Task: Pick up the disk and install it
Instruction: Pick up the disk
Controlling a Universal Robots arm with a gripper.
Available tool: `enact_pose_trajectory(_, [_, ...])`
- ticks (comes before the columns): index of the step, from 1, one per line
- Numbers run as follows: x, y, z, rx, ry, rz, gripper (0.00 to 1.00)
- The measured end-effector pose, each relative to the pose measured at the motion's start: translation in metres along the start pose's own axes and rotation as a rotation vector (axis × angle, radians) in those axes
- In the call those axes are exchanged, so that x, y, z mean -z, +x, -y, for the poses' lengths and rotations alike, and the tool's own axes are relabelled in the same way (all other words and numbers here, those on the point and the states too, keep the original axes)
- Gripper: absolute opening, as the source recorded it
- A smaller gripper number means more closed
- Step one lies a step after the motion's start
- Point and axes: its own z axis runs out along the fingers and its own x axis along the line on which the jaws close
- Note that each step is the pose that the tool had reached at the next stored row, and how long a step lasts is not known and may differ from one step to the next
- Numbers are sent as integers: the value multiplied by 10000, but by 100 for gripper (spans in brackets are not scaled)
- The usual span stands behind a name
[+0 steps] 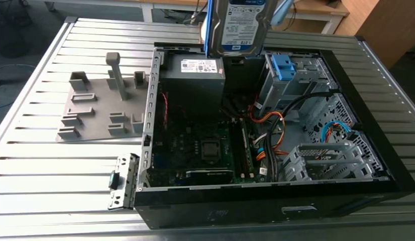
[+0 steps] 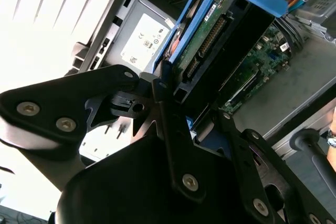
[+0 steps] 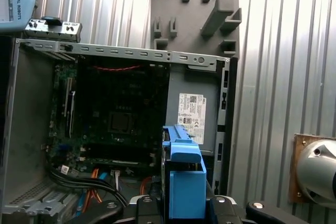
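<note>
Blue-railed disk (image 1: 237, 25) hangs in the air over the far end of the open case (image 1: 385, 150). It sits above the power supply (image 1: 193, 75), just to the exterior view's left of the blue bracket (image 1: 283, 65) on the drive bay. Claw (image 2: 189, 103) is clenched on it. In the second wrist view the black fingers (image 2: 168, 114) pinch one end, and the rest of the disk sticks out past them with the connector edge and green underside showing.

Risks as I read it:
- Grip is at one end, so the free end is a lever. A knock on the bay wall could twist the disk in the fingers or pull it out.
- Rails have to meet the bay square. With a small tilt, a rail catches on the metal edge or the bracket and jams.
- Orange and blue cables (image 1: 271, 130) loop close to the bay and could snag or get pinched.
- A drop from here lands on the circuit board (image 1: 194, 150) or the power supply, not on the bench (image 1: 33, 181).

Can't make out:
- Exterior view cuts the disk off at the frame's top edge, so the grip point can't be checked there.
- Pad contact on the disk is hidden behind the finger links, so I can't judge how firm the hold is.
- Bay interior is dark and partly behind the bracket. Can't tell which slot is meant or whether it's free.
- First wrist view has the disk (image 3: 186, 182) edge-on, so tilt is hard to judge.
</note>
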Motion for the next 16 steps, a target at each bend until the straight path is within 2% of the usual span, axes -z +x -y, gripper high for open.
enact_pose_trajectory(16, [5, 162, -15, 0, 0, 0, 36])
